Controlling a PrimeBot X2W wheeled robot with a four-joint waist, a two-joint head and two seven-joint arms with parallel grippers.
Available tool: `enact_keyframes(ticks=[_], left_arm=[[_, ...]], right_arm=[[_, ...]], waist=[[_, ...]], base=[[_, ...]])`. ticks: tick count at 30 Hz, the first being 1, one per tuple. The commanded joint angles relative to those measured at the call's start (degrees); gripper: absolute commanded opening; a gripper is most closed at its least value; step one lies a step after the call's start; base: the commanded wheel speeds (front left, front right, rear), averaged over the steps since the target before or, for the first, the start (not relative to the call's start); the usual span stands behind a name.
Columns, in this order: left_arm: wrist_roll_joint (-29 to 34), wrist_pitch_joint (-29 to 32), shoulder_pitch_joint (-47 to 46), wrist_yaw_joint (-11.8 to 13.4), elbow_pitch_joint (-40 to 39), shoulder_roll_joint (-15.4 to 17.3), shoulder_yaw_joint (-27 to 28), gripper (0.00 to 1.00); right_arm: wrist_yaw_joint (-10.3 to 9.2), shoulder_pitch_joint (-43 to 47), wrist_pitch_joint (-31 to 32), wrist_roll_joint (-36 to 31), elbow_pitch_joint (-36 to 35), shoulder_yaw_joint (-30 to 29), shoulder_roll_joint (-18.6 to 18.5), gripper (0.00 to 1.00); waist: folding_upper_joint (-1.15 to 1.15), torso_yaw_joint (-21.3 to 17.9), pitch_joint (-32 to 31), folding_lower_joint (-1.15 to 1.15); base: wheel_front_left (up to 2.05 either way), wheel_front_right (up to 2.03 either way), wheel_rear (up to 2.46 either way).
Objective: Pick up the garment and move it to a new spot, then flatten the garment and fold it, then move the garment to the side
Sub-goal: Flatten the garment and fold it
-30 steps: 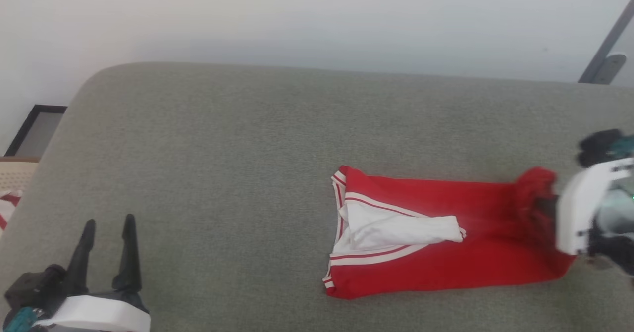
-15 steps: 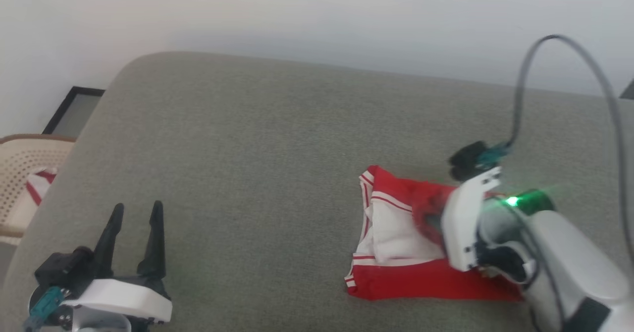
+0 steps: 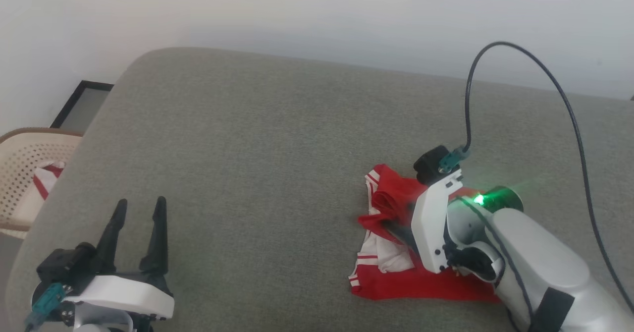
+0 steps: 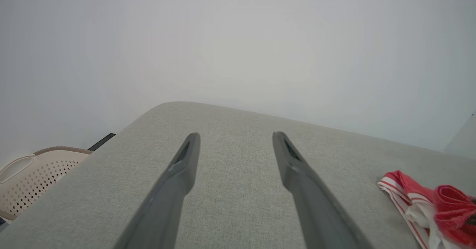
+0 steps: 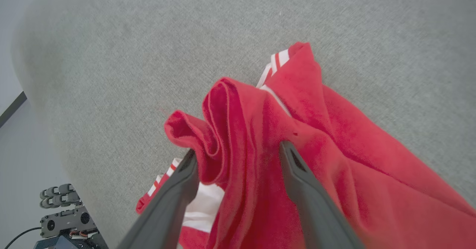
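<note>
We count one red, white-trimmed jersey garment [image 3: 396, 286], one beige perforated plastic basket [image 3: 22, 161], and two dark-fingered grippers: left gripper [image 3: 139, 204], right gripper [image 5: 238, 150].

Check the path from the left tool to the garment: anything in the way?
Nothing visible. Bare grey cushion lies between the left tool and the garment. The right tool is at the garment, open, its fingers straddling a bunched red fold.

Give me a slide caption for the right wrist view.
Open right pincer straddling a bunched fold of the red jersey shirt with white striped trim on grey upholstery.
</note>
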Motion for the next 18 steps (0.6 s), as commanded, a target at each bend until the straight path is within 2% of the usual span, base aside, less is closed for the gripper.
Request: enact_keyframes(ticks=[1, 5, 10, 18], left_arm=[[0.13, -0.20, -0.32, -0.25, -0.38, 0.24, 0.51, 1.00], [0.26, -0.20, 0.15, -0.26, -0.65, 0.34, 1.33, 1.00], [0.93, -0.20, 0.94, -0.29, -1.32, 0.58, 2.34, 1.00], [1.09, -0.20, 2.09, -0.31, -2.26, 1.17, 3.94, 1.00]], right_arm=[[-0.05, -0.99, -0.91, 0.90, -0.98, 0.39, -0.80, 1.00], [-0.04, -1.58, -2.62, 2.36, -2.99, 0.31, -2.07, 1.00], [-0.05, -1.62, -6.14, 3.04, -6.75, -1.56, -5.82, 1.00], [-0.03, 2.32, -14.28, 0.34, -10.71, -9.64, -11.07, 1.00]], waist=[[0.00, -0.71, -0.02, 0.00], [0.00, -1.83, -0.21, 0.00], [0.00, -3.98, -0.56, 0.00], [0.00, -7.74, -1.37, 0.00]], base=[[0.00, 0.00, 0.00], [0.00, 0.00, 0.00], [0.00, 0.00, 0.00], [0.00, 0.00, 0.00]])
